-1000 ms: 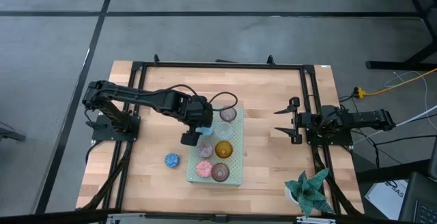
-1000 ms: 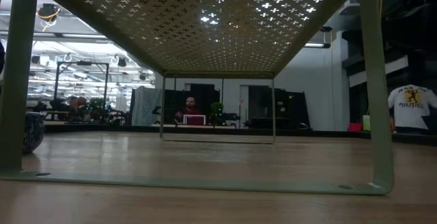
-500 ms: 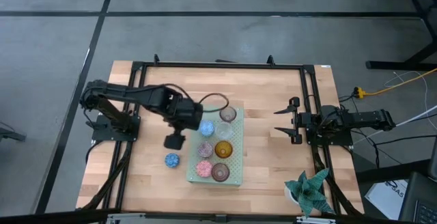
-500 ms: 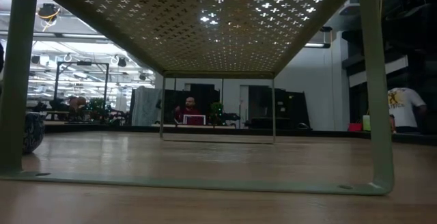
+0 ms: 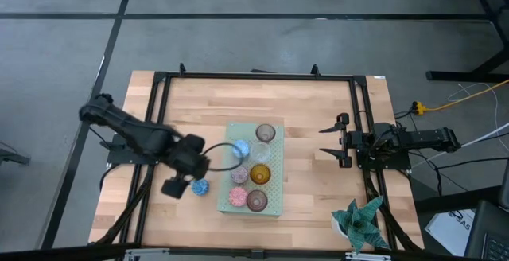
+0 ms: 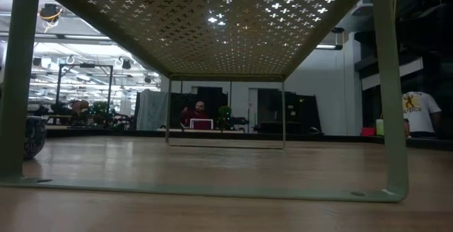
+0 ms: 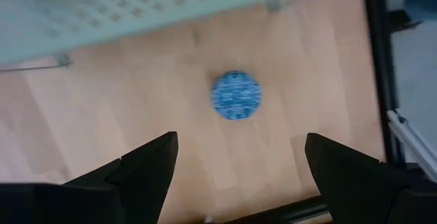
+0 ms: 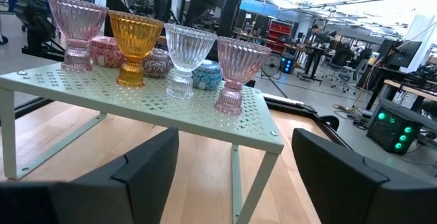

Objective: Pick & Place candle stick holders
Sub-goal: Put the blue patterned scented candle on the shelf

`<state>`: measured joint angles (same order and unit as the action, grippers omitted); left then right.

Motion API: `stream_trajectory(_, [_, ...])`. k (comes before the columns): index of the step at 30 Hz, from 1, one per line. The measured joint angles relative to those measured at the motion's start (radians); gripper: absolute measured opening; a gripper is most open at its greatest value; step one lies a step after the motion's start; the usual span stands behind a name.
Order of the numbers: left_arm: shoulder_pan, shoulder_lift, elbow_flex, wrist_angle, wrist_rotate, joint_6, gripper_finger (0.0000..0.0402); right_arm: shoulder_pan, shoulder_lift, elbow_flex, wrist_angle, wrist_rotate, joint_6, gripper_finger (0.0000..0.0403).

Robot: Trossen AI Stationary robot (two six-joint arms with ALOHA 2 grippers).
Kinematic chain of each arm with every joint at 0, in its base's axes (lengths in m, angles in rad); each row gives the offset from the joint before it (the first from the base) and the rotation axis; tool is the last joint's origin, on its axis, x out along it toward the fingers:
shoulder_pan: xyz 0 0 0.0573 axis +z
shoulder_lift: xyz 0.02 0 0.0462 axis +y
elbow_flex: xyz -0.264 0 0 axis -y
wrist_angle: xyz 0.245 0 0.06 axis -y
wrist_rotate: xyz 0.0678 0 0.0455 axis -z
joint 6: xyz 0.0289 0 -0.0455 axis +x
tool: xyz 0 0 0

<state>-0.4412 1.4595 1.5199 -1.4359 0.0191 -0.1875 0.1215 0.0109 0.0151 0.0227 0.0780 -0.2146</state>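
Observation:
A pale green perforated board (image 5: 274,205) stands on legs on the wooden table. Several small glass candle stick holders stand on it: a mauve one (image 5: 265,133), a blue one (image 5: 240,148), a clear one (image 5: 261,151), an amber one (image 5: 260,173), a pink one (image 5: 238,195) and a brownish one (image 5: 256,200). Another blue holder (image 5: 200,187) stands on the table just left of the board. My left gripper (image 5: 184,183) hangs open above and beside it, and the holder (image 7: 235,95) shows between the fingers. My right gripper (image 5: 324,142) waits open right of the board.
A green paper-like plant in a white pot (image 5: 359,223) stands at the table's near right corner. A black frame rail (image 5: 254,76) runs around the table. Bare wood lies between the board and the right gripper. People show in the room beyond (image 6: 422,112).
My left gripper has drawn back from over the board toward the table's left and near edges. It now hangs by the blue holder on the table. The holders have kept their places.

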Motion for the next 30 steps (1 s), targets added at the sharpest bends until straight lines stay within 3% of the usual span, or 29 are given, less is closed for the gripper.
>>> stream_trajectory(8, [-0.202,-0.234,-0.341,0.228,-0.121,-0.165,0.0317,0.000,0.000,0.000,0.000,0.000,0.000,0.0288])
stream_trajectory(15, [-0.266,-0.265,-0.541,0.367,-0.136,-0.167,0.0317,0.000,0.000,0.000,0.000,0.000,0.000,0.0288])
stream_trajectory(23, [-0.261,-0.235,-0.650,0.503,-0.122,-0.168,0.0317,0.000,0.000,0.000,0.000,0.000,0.000,0.0288])
stream_trajectory(30, [-0.239,-0.195,-0.683,0.641,-0.189,-0.108,0.0317,0.000,0.000,0.000,0.000,0.000,0.000,0.0288])
